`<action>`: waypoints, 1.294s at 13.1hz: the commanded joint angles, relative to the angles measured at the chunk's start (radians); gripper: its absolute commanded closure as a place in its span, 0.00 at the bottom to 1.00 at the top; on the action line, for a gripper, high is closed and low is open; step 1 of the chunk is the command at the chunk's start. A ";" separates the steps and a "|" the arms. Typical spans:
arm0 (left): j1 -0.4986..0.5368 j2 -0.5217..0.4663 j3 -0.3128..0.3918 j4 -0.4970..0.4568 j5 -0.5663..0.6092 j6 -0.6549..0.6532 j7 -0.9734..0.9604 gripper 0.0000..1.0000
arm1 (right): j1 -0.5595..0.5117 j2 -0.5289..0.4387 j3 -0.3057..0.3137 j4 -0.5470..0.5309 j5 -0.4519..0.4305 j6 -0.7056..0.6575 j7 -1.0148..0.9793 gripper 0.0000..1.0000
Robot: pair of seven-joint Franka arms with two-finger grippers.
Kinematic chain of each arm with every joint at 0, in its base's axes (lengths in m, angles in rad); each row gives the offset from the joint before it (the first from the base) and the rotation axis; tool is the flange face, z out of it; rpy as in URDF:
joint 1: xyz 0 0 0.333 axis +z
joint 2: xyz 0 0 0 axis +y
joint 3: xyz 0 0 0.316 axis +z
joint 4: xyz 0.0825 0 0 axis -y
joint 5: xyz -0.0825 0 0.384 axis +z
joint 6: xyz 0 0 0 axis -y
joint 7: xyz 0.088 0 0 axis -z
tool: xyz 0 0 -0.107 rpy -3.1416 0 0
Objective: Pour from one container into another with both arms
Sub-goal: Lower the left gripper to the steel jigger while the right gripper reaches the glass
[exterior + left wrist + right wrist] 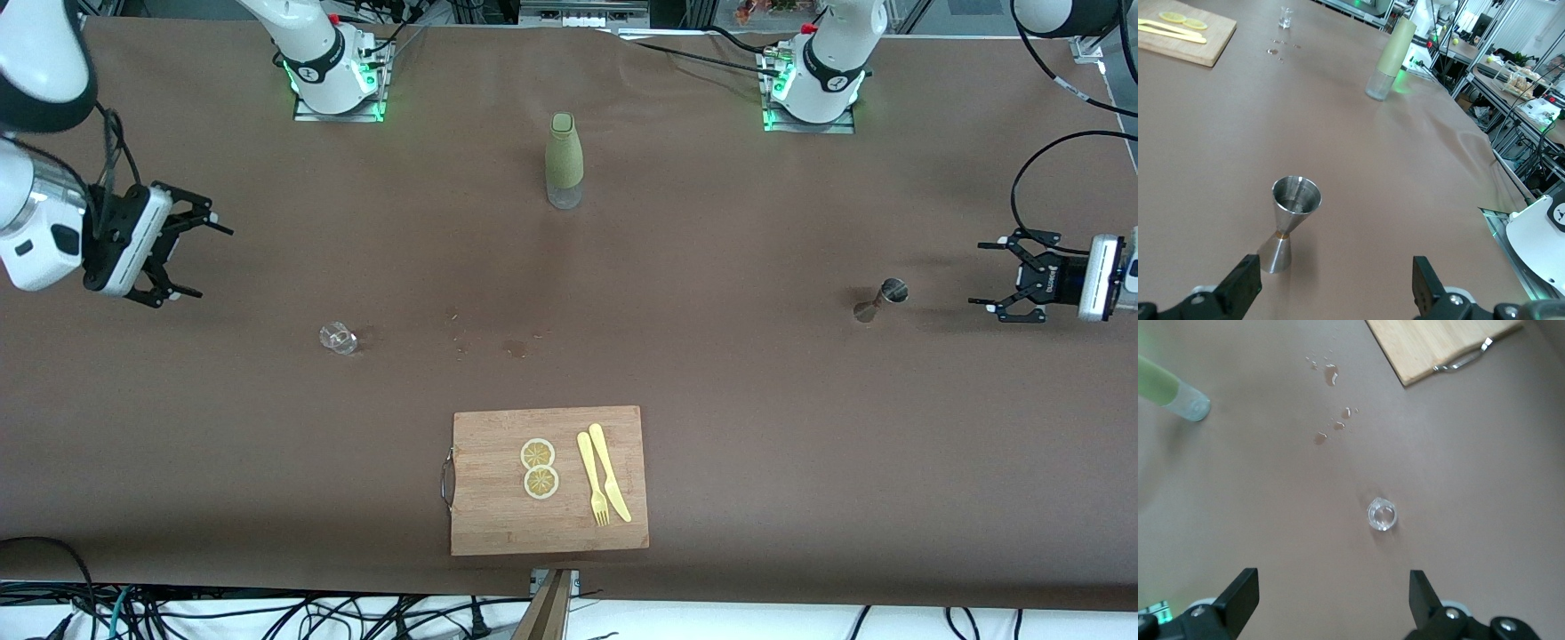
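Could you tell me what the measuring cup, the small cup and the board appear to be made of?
Measuring cup: likely brushed steel, grey metallic sheen. Small cup: clear glass or plastic; the table shows through it. Board: pale wood, perhaps bamboo, with visible grain and a metal handle.

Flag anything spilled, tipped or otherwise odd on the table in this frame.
Small wet drops mark the brown table cover between the small clear glass and the cutting board; they look like spilled liquid. The steel jigger, green bottle and glass stand upright.
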State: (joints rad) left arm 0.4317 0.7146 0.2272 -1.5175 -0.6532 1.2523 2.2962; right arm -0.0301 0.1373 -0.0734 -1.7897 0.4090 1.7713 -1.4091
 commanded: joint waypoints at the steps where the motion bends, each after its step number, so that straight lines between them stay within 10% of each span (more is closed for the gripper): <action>1: 0.018 0.031 0.006 -0.058 -0.058 0.019 0.115 0.00 | -0.062 0.093 0.006 0.006 0.112 0.033 -0.227 0.00; 17: 0.050 0.229 0.009 -0.204 -0.425 0.018 0.560 0.00 | -0.192 0.475 0.007 0.012 0.562 -0.024 -0.902 0.00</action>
State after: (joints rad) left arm 0.5069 0.9453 0.2260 -1.6959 -1.0447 1.2581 2.7308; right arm -0.2065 0.5786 -0.0754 -1.7916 0.9272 1.7739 -2.2729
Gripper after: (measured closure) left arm 0.000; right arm 0.000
